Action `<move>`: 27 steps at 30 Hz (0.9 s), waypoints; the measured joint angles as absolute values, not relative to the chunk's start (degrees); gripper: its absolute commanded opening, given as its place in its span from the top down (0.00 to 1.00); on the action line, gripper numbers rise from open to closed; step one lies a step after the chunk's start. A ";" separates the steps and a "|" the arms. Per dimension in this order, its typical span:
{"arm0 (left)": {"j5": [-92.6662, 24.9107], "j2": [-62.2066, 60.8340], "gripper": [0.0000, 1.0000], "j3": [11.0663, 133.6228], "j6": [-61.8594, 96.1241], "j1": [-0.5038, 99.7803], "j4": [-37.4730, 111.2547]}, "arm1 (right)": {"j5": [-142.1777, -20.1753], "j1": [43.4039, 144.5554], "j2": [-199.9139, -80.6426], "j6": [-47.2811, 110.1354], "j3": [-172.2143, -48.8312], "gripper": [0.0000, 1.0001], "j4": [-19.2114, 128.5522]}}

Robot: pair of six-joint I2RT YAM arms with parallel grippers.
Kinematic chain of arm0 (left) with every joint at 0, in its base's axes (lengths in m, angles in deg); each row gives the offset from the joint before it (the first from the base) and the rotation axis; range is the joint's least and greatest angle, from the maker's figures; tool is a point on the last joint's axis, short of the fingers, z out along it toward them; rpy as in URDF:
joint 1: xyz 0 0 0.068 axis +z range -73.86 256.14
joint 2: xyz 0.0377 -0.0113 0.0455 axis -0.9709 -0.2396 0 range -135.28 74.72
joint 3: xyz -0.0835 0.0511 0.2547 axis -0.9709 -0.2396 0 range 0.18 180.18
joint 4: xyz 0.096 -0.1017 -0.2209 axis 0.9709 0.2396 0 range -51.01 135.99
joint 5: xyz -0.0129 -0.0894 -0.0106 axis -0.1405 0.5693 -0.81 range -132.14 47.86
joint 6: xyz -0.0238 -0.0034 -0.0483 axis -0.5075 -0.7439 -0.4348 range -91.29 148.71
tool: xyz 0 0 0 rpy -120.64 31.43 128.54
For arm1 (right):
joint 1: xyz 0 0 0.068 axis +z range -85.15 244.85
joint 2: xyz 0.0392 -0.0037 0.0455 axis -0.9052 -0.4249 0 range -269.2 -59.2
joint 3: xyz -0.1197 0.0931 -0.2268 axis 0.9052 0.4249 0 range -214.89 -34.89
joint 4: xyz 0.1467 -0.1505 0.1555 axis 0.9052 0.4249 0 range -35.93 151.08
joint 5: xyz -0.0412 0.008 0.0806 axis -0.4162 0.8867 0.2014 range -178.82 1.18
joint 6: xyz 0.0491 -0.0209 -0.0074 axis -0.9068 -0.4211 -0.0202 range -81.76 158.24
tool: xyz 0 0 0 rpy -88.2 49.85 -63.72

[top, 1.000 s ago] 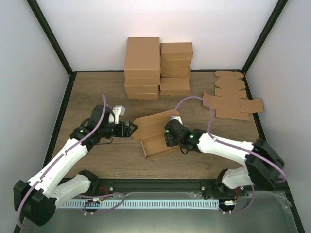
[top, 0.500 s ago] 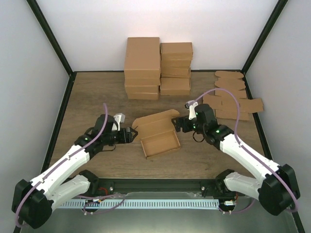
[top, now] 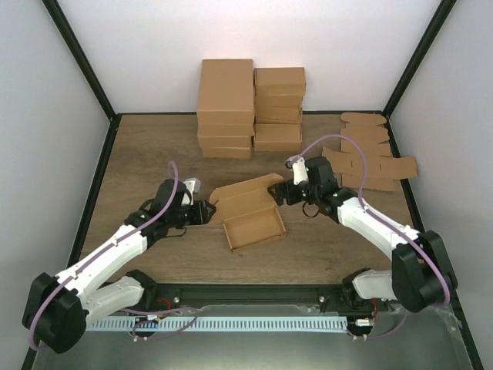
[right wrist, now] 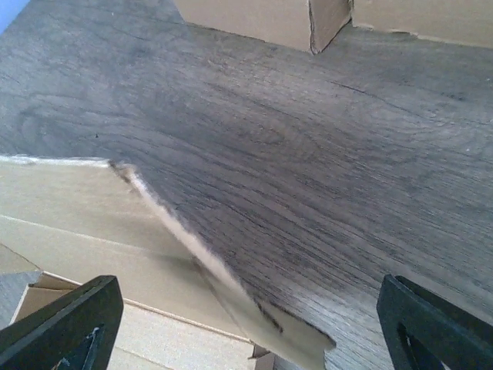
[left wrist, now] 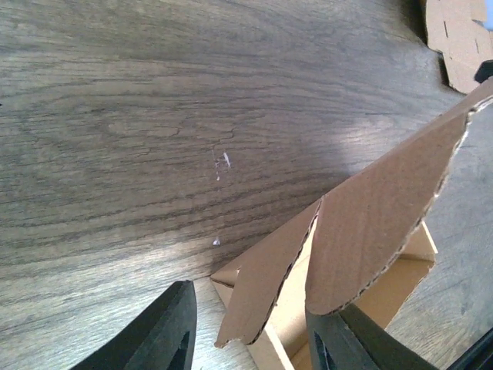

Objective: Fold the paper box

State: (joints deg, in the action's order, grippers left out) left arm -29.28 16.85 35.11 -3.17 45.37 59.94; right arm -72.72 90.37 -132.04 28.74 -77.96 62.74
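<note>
Since a second ago, the right gripper point(top: 282, 193) is pulling back from over the tray to the lid's right end. From above, the paper box point(top: 248, 214) is lying mid-worktop point(top: 154, 150), lid raised, the left gripper point(top: 205, 210) at its left end; stacked cartons point(top: 250, 104) and flat blanks point(top: 368, 154) are sitting behind. Left wrist: fingers point(left wrist: 166, 331) are straddling a side flap, unclamped. Right wrist: fingers point(right wrist: 69, 324) are standing wide around the lid edge.

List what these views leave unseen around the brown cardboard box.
Top view: whether the left gripper touches the plain brown kraft paper box; too small, dark.
Left wrist: most of the tray, behind the raised flap.
Right wrist: brown cardboard cartons, cut off by the top edge.
</note>
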 measured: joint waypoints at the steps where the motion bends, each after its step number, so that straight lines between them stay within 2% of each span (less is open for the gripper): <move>1: -29.21 16.77 0.62 35.11 -2.99 45.37 59.81 | -72.28 90.37 -133.15 29.05 -78.42 0.10 62.68; 5: -28.99 16.15 0.68 35.42 -2.60 45.37 59.59 | -70.05 90.37 -135.12 29.79 -79.07 0.20 62.59; 9: -28.82 15.35 0.80 35.44 -2.29 45.37 59.55 | -67.82 90.37 -135.05 29.55 -79.09 0.33 62.76; 12: -28.77 14.34 0.88 35.99 -1.77 45.35 59.64 | -66.80 90.37 -134.70 29.05 -79.09 0.39 64.01; 18: -28.82 11.78 0.89 39.24 -0.57 45.33 59.66 | -65.31 90.37 -129.74 26.65 -78.20 0.42 67.22; 21: -28.95 10.47 0.90 40.84 0.33 45.33 59.59 | -64.57 90.37 -125.81 25.47 -76.97 0.46 68.53; 27: -28.90 7.04 0.90 43.35 1.69 45.33 59.57 | -63.37 90.37 -123.36 24.07 -76.06 0.47 71.16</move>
State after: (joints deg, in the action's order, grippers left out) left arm -28.90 7.04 43.35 1.69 45.33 59.57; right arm -63.37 90.37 -123.36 24.07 -76.06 71.16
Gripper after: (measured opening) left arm 0.106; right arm 0.528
